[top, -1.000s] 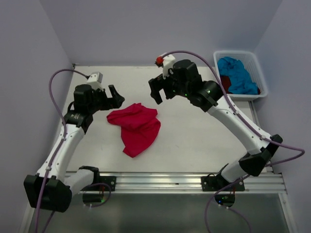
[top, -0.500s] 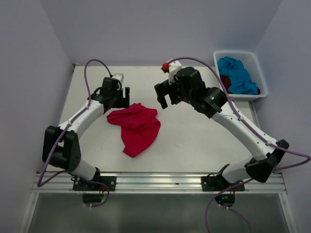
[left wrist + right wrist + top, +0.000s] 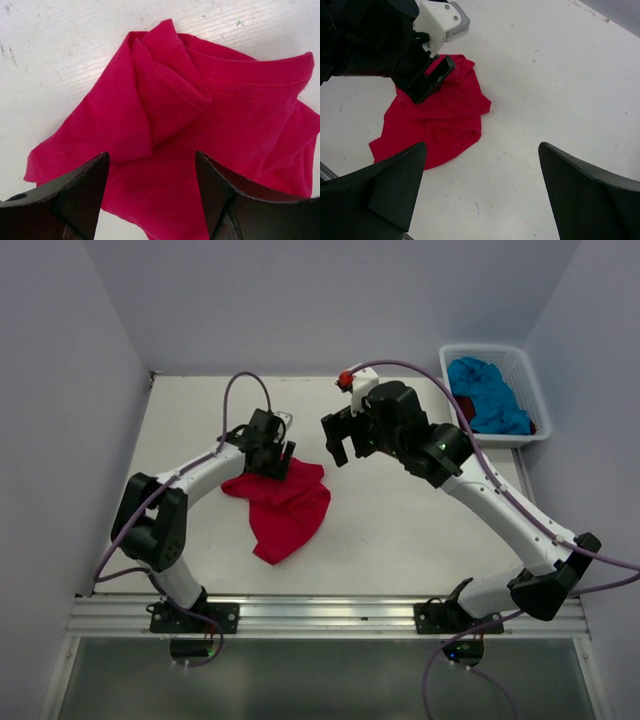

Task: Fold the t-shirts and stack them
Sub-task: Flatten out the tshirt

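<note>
The bright red-pink t-shirt point(image 3: 285, 502) lies crumpled left of centre on the desk point(image 3: 410, 520) — folding not yet begun. The left claw point(image 3: 276, 454) hovers at its upper edge, spread wide and empty; the right claw point(image 3: 340, 445), likewise open and empty, hangs just upper right. Next, I judge — pinch a hem and spread it flat.

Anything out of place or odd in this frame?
Nothing damaged or spilled. The red-pink shirt lies crumpled with folded-over edges on the table, not spread flat. The turquoise shirt is bunched in the basket, a dark red shirt showing at its edge.
</note>
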